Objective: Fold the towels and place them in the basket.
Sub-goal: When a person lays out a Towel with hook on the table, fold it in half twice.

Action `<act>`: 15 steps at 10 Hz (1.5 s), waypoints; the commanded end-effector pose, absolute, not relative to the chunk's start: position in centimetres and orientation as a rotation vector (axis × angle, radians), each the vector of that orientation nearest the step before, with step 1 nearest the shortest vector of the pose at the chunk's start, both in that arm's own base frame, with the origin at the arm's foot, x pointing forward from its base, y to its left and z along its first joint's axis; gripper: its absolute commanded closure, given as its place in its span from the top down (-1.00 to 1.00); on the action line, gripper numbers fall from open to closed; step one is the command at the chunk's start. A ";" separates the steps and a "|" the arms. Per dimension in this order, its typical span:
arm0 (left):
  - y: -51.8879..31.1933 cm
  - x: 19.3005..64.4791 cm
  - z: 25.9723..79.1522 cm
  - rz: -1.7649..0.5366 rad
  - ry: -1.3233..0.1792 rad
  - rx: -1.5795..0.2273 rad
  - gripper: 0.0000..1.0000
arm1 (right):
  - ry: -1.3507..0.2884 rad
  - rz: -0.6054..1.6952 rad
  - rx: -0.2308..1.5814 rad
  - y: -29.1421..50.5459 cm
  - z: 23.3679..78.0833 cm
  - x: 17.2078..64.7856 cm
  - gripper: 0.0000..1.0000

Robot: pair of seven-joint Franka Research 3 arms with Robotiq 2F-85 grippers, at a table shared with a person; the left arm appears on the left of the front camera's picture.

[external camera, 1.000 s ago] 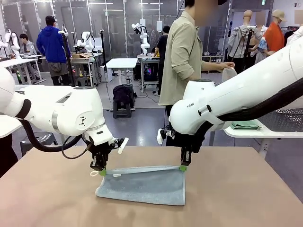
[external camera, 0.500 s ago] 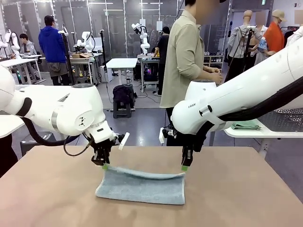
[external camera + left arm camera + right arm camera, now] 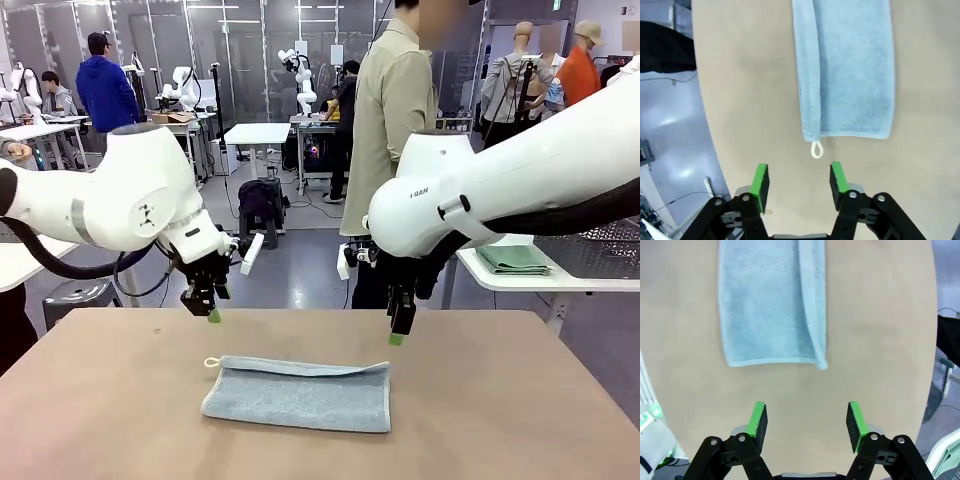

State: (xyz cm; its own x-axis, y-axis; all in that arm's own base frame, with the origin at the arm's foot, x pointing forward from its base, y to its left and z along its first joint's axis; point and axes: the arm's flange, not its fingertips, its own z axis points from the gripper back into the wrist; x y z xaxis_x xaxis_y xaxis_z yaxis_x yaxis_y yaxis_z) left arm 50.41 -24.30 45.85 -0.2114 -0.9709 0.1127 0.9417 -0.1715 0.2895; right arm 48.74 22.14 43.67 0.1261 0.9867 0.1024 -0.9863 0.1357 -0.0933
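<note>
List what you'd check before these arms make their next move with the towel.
1. Left hand open and empty: ok.
2. Right hand open and empty: ok.
3. Both hands raised clear of the towel: ok.
4. Towel folded, lying on the table: ok.
5. Corners matched: not ok, one corner pokes out near the right hand.
6. Loop free on the table, unsnagged: ok.
</note>
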 end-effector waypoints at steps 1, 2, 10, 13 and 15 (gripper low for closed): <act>-23.3 45.8 49.0 -1.736 -0.394 0.039 0.55 | -0.136 1.345 0.037 23.5 46.0 44.5 0.59; -22.7 43.7 51.0 -1.713 -0.437 0.006 0.55 | -0.164 1.275 0.068 24.1 47.4 42.5 0.59; -9.2 35.6 60.1 -1.603 -0.779 -0.233 0.55 | -0.278 0.677 0.282 21.2 50.7 33.0 0.59; -5.6 35.6 58.8 -1.561 -0.861 -0.331 0.55 | -0.286 0.708 0.250 20.9 50.9 33.6 0.59; -3.2 35.3 58.3 -1.526 -0.892 -0.397 0.55 | -0.286 0.708 0.250 20.9 50.9 33.6 0.59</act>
State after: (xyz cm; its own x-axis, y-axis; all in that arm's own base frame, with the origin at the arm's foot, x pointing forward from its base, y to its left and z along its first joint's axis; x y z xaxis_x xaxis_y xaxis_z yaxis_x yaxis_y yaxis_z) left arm 36.05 -4.23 58.57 -0.1678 -0.7186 0.6749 0.9461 0.0751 0.3151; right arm 33.08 21.13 51.04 0.7146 0.6083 0.3454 -0.6806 0.7187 0.1423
